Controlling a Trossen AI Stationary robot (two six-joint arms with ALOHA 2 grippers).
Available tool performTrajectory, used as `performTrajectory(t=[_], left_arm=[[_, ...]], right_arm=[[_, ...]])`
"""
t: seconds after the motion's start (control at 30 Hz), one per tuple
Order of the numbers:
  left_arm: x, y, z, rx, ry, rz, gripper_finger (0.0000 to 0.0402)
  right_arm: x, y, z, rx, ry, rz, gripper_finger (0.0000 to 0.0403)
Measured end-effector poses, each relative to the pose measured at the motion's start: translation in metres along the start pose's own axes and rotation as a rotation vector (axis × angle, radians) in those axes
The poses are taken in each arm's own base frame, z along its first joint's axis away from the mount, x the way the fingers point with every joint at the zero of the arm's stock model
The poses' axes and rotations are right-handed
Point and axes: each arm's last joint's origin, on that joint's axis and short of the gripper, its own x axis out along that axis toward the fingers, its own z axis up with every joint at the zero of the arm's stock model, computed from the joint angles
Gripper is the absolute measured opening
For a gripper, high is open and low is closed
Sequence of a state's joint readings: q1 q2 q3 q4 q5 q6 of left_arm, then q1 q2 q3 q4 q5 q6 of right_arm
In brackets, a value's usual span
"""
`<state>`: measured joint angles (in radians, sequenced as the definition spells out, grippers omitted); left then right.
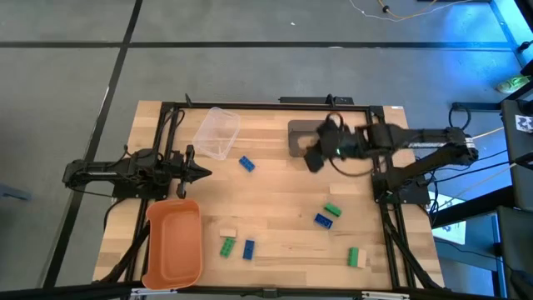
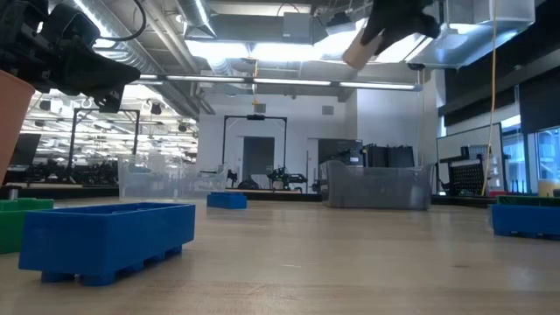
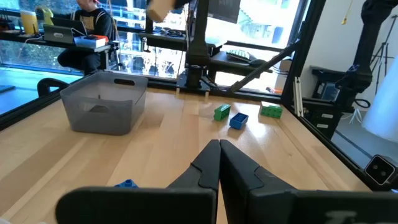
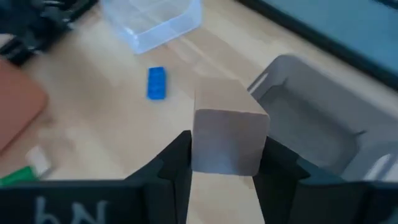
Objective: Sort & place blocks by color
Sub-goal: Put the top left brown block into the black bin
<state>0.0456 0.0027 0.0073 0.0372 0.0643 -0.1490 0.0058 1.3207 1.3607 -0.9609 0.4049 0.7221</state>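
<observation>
Pale tan block [image 4: 227, 134] — clamped between the fingers of the right tool [image 4: 226, 163], raised above the counter [image 1: 275, 200] just beside the grey bin [image 4: 323, 134]. A blue block [image 4: 156, 83] and clear tub [image 4: 155, 22] lie beyond. Left tool [image 3: 219, 163] — fingers closed together, empty, near the orange tray [image 1: 174, 242].

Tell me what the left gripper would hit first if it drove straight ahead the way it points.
Probably nothing close: the left gripper, shut, points across bare table. The grey bin sits off to one side; farther on lie a green block and blue block.
</observation>
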Motion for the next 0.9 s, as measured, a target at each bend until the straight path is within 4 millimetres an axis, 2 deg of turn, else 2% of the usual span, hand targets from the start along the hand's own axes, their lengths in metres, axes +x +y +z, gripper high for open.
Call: performTrajectory(t=[0.17, 0.33, 0.63, 0.9], left_arm=[[0.0, 0.0, 0.0, 0.0, 0.0, 0.0, 0.0], [0.0, 0.0, 0.0, 0.0, 0.0, -0.001, 0.0], [0.0, 0.0, 0.0, 0.0, 0.0, 0.0, 0.0], [0.0, 0.0, 0.0, 0.0, 0.0, 0.0, 0.0]], right_arm=[[0.026, -0.031, 0.029, -0.02, 0.082, -0.042, 0.0129], [0.07, -0.066, 0.04, -0.029, 0.234, -0.161, 0.0129], [0.161, -0.11, 0.027, 0.035, 0.538, -0.218, 0.0129], [0.216, -0.122, 0.012, 0.167, 0.626, -0.259, 0.0129]])
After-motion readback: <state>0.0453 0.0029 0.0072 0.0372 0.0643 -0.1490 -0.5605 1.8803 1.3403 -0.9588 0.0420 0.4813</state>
